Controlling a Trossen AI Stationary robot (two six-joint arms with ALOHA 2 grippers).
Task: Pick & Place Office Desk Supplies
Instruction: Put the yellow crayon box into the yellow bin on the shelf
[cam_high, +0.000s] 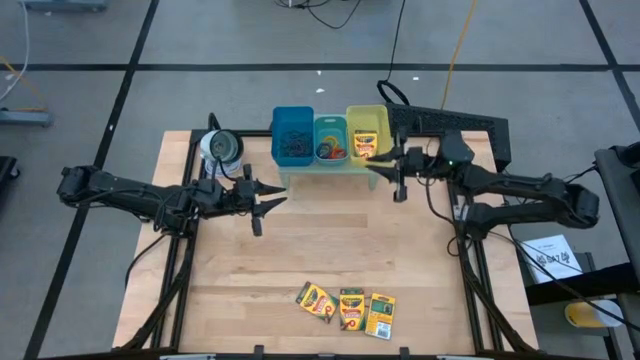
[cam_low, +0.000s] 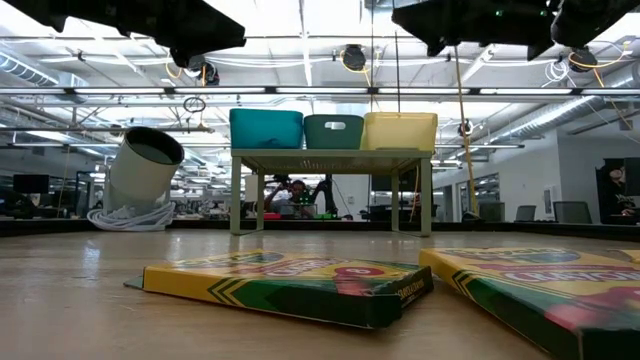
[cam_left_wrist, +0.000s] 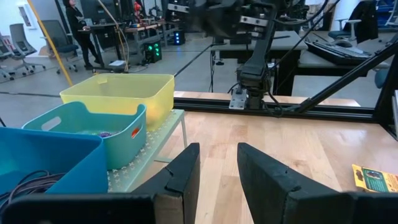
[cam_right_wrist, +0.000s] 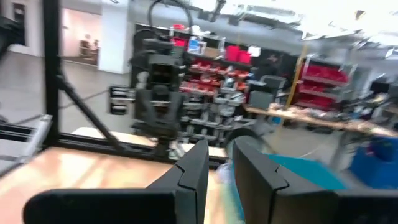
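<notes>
Three yellow-and-green crayon boxes (cam_high: 350, 308) lie flat side by side near the table's front edge, and a fourth (cam_high: 367, 143) lies in the yellow bin (cam_high: 367, 122). Coloured ring bands (cam_high: 331, 150) sit in the teal bin (cam_high: 331, 128). Dark wiry loops (cam_high: 292, 145) fill the blue bin (cam_high: 293, 115). My left gripper (cam_high: 275, 198) hangs in the air in front of the bins' left end. It is open by a narrow gap (cam_left_wrist: 217, 149) with nothing in it. My right gripper (cam_high: 375, 165) hovers by the yellow bin's front edge, also open (cam_right_wrist: 221, 146) and holding nothing.
The three bins stand in a row on a low pale stand (cam_low: 330, 155) at the table's far middle. A round silvery-white roll (cam_high: 222, 148) lies tilted to the stand's left. The wood between the stand and the crayon boxes is bare (cam_high: 330, 240). A person shows beyond the table (cam_low: 297, 195).
</notes>
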